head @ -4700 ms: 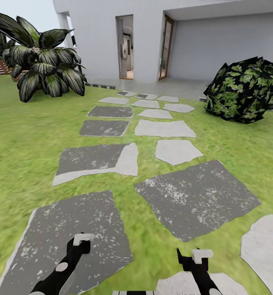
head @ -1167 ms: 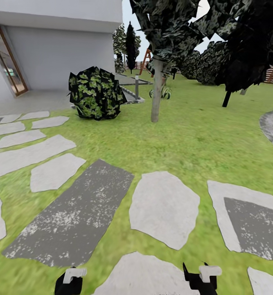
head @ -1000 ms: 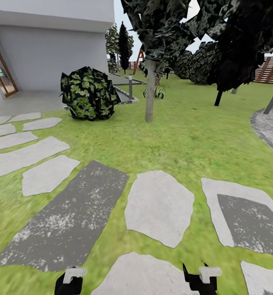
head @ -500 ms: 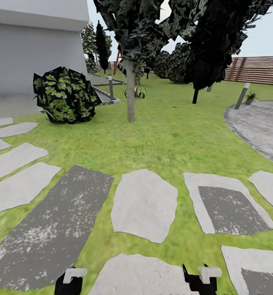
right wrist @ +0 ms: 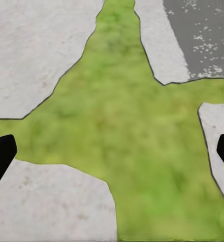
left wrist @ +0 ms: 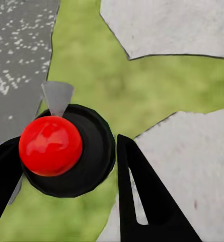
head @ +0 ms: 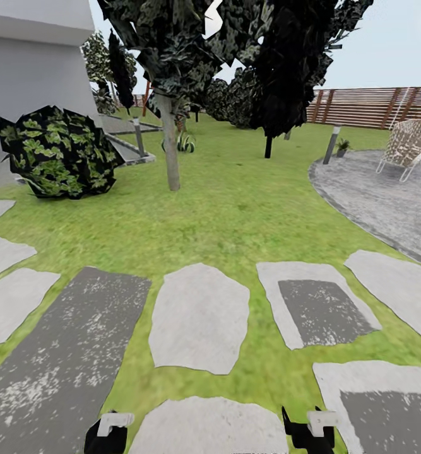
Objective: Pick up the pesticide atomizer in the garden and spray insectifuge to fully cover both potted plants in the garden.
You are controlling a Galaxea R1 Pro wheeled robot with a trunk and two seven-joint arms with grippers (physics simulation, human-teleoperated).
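Here my left gripper [head: 107,430] and right gripper [head: 308,427] hang low over the stepping stones [head: 199,317], both cut off by the frame's edge. In its wrist view the right one's fingers [right wrist: 1,155] stand spread wide, holding nothing; the left's state I cannot tell. No writing is legible. Beyond the lawn [head: 235,214], a small potted plant [head: 343,147] sits beside a bollard [head: 331,144] at the patio [head: 387,202] edge, hard to make out.

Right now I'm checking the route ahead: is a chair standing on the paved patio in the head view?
Yes, a pale lattice chair stands on the grey paved patio at the far right, before the wooden fence.
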